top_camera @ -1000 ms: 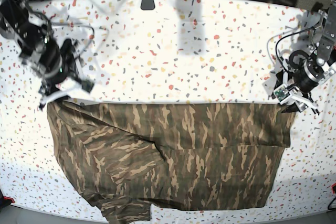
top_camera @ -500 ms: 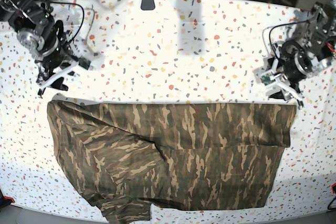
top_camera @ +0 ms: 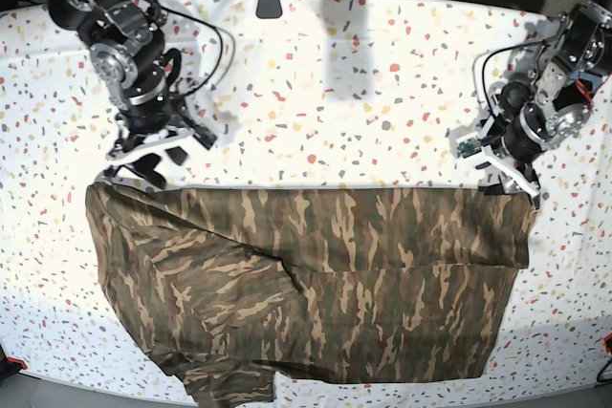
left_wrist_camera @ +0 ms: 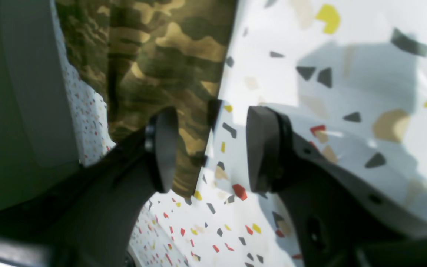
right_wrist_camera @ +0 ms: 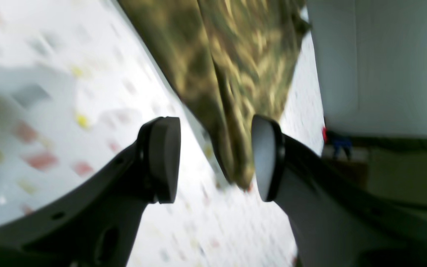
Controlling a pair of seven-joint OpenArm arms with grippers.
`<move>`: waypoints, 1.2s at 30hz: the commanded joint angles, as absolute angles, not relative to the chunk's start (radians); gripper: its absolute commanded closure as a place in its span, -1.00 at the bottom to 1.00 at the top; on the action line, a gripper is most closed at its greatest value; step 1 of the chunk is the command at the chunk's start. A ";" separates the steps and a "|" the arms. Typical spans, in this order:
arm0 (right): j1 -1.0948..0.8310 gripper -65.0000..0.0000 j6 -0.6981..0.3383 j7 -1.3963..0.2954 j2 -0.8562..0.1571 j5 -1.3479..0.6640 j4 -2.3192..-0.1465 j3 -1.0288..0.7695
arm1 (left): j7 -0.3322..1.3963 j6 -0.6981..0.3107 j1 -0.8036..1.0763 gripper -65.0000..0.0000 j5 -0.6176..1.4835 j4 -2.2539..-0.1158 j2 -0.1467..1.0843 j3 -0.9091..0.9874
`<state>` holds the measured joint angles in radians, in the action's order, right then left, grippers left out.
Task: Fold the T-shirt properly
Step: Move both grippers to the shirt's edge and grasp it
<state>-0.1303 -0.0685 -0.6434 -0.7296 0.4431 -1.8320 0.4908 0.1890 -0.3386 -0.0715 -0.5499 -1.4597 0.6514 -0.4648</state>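
The speckled white bench (top_camera: 316,74) carries the T-shirt (top_camera: 316,284) toward six o'clock. Both end effectors, left (top_camera: 512,167) and right (top_camera: 143,155), gape released. The unpinned top fold could slide askew.

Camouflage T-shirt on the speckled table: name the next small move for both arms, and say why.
Probably bring both arms down to its far corners and close on them. The olive, brown and tan camouflage cloth T-shirt lies flat, folded once; the left gripper and right gripper hang open and empty beside those corners.
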 commanded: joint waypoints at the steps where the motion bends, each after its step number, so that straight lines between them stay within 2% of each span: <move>1: -0.120 0.11 -0.053 -0.707 -0.768 0.414 -1.846 0.479 | 0.192 -0.319 -0.086 0.10 -0.550 -1.472 0.671 -0.455; 5: -0.119 0.11 -0.045 -0.947 -0.867 0.359 -1.845 0.479 | 0.185 -0.320 -0.086 0.10 -0.550 -1.472 0.709 -0.456; 7: -0.119 0.11 -0.020 -0.974 -0.903 0.361 -1.845 0.479 | 0.183 -0.320 -0.086 0.10 -0.550 -1.472 0.730 -0.455; 11: -0.119 0.11 -0.027 -0.862 -0.931 0.362 -1.845 0.479 | 0.183 -0.319 -0.086 0.10 -0.522 -1.472 0.743 -0.455; 14: -0.119 0.11 -0.119 -0.682 -0.931 0.360 -1.845 0.479 | 0.183 -0.321 -0.086 0.10 -0.490 -1.472 0.734 -0.455; 17: -0.119 0.11 -0.204 -0.580 -0.930 0.349 -1.845 0.479 | 0.183 -0.321 -0.086 0.10 -0.490 -1.472 0.726 -0.455; 24: -0.111 0.11 -0.236 -0.573 -0.923 0.303 -1.845 0.479 | 0.106 -0.327 -0.149 0.10 -0.438 -1.380 0.726 -0.455; 28: -0.110 0.11 -0.235 -0.576 -0.922 0.307 -1.845 0.479 | 0.069 -0.392 -0.221 0.10 -0.437 -1.242 0.726 -0.456; 31: -0.103 0.11 -0.236 -0.576 -0.922 0.306 -1.845 0.479 | 0.049 -0.402 -0.264 0.10 -0.444 -1.159 0.726 -0.463; 36: -0.058 0.11 -0.233 -0.577 -0.922 0.301 -1.845 0.479 | 0.036 -0.405 -0.303 0.10 -0.450 -1.131 0.726 -0.537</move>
